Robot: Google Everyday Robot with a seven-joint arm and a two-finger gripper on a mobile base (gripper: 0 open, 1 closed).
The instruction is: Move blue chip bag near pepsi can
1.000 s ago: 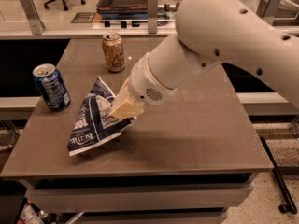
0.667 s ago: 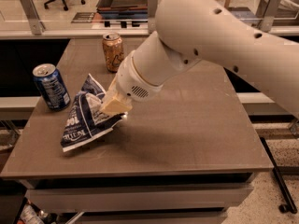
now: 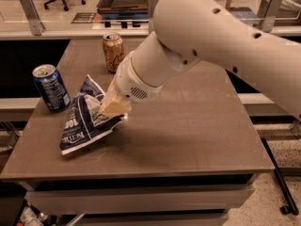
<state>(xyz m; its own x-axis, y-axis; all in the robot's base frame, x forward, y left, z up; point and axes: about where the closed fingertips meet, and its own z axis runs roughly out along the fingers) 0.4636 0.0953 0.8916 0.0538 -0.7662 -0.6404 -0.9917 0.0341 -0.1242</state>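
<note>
The blue chip bag (image 3: 84,119) is a crumpled navy foil bag with white lettering, lying on the left part of the brown table (image 3: 188,126). My gripper (image 3: 113,108) is opening at the bag's right edge, its tan fingers still at the foil. The pepsi can (image 3: 51,87) stands upright at the table's left edge, just left of the bag with a small gap between them. My large white arm comes in from the upper right and hides part of the table's back.
A tan-orange can (image 3: 113,52) with a swirl mark stands upright at the back of the table, behind the bag. The table's left edge lies close to the pepsi can. A glass barrier and an office chair are beyond the table.
My gripper has carried the bag leftward across the table, bringing it closer to the pepsi can. The cans have not moved.
</note>
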